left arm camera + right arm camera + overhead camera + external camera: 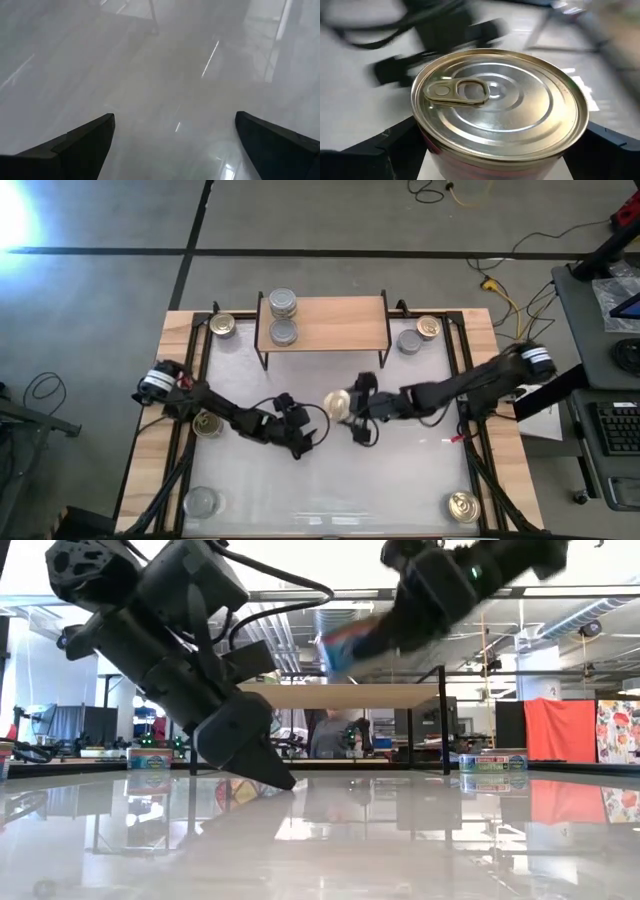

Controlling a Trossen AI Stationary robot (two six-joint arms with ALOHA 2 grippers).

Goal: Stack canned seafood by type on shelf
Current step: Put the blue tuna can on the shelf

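Gold-topped can [500, 107], upright with pull-tab up, sits clasped in the right gripper [350, 408] before the shelf [325, 322]; left gripper [300, 432] hangs released nearby.

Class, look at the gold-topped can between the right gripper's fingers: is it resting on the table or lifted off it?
Lifted. In the low view the can hangs in the right gripper well above the table.

Metal, wood and gloss, as we see them

We see a shiny gold metal can [500, 112], its lid smooth with pressed rings; the shelf [325, 322] is matt light wood on thin black wire legs; the table [400, 840] at six o'clock is glossy white, mirroring the room.
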